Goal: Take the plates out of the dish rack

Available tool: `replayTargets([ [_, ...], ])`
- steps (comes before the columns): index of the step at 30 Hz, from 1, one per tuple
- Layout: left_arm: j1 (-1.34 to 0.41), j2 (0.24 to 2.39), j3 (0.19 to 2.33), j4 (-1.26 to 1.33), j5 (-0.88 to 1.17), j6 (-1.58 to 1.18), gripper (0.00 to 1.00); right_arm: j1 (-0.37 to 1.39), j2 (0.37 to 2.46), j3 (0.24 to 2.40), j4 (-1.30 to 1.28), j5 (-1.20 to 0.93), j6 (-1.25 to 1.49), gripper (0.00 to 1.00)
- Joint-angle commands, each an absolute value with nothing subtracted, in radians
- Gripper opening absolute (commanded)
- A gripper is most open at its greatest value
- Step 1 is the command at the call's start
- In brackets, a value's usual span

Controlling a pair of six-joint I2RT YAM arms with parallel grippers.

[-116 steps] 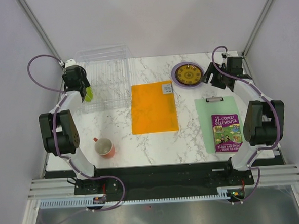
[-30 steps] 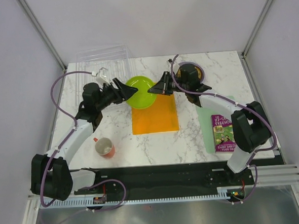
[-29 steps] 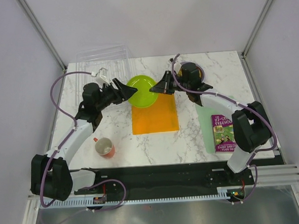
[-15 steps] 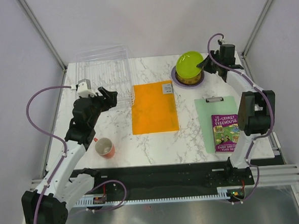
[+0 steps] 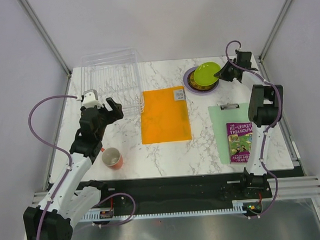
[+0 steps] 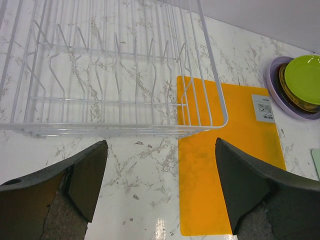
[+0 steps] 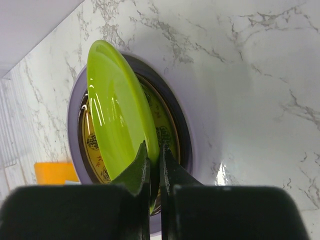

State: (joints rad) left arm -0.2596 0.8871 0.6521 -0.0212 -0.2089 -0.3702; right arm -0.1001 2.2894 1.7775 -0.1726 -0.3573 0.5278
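Just beyond the far right corner of the flat, matte orange rectangular folder [image 5: 165, 115], the right gripper [image 7: 153, 152] is clenched on the rim of a glossy, round lime green plate [image 7: 117, 107]. It holds the plate tilted over a stack: a wide, smooth pale lavender plate [image 7: 73, 117] underneath, with a yellow patterned plate [image 7: 167, 135] nested inside a dark rim. To the folder's far left sits the white wire dish rack [image 6: 115, 75], rectangular, with rows of thin white wire dividers; its near right corner reaches over the folder's edge. The left gripper [image 6: 160, 145] hangs just left of the folder, jaws spread wide with nothing between its dark, rough-faced fingers [image 6: 87, 175]. The glossy, grey-veined white marble table [image 5: 205, 150] lies open in front of the folder. A red mug [image 5: 113, 157] stands to the folder's near left, and a pale green clipboard [image 5: 220, 122] bearing a purple book [image 5: 243, 142] lies to its right. Pale walls [image 5: 159, 22] and slanted metal posts [image 5: 46, 34] close in the far side.
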Motion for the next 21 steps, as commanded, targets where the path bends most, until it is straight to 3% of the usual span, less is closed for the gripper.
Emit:
replayTargets([
  [1,-0.264,0.882,0.647,-0.021,-0.255,-0.316,0.94,-0.104,2.315,1.83,-0.133,-0.442,0.557,0.08],
  [4,-0.264,0.897,0.649,-0.023,-0.25,-0.324,0.94,-0.103,2.332,1.818,-0.109,-0.509,0.581,0.18],
  [10,-0.264,0.91,0.652,-0.026,-0.224,-0.345,0.94,-0.103,2.318,1.773,-0.094,-0.604,0.591,0.31],
  [11,-0.264,0.911,0.653,-0.028,-0.221,-0.347,0.94,-0.103,2.315,1.767,-0.101,-0.607,0.588,0.37],
  [12,-0.264,0.913,0.653,-0.029,-0.218,-0.348,0.94,-0.103,2.306,1.758,-0.106,-0.614,0.578,0.49],
  [14,-0.264,0.911,0.653,-0.034,-0.21,-0.353,0.94,-0.103,2.289,1.738,-0.118,-0.594,0.563,0.56],
  [15,-0.264,0.91,0.655,-0.038,-0.209,-0.354,0.94,-0.103,2.267,1.718,-0.121,-0.58,0.543,0.65],
  [19,-0.264,0.904,0.655,-0.052,-0.213,-0.359,0.94,-0.103,2.201,1.706,-0.196,-0.496,0.47,0.74],
  [20,-0.264,0.9,0.655,-0.054,-0.218,-0.36,0.94,-0.103,2.175,1.709,-0.215,-0.479,0.453,0.92],
  [21,-0.264,0.9,0.653,-0.057,-0.219,-0.36,0.94,-0.103,2.158,1.712,-0.231,-0.46,0.439,0.97],
])
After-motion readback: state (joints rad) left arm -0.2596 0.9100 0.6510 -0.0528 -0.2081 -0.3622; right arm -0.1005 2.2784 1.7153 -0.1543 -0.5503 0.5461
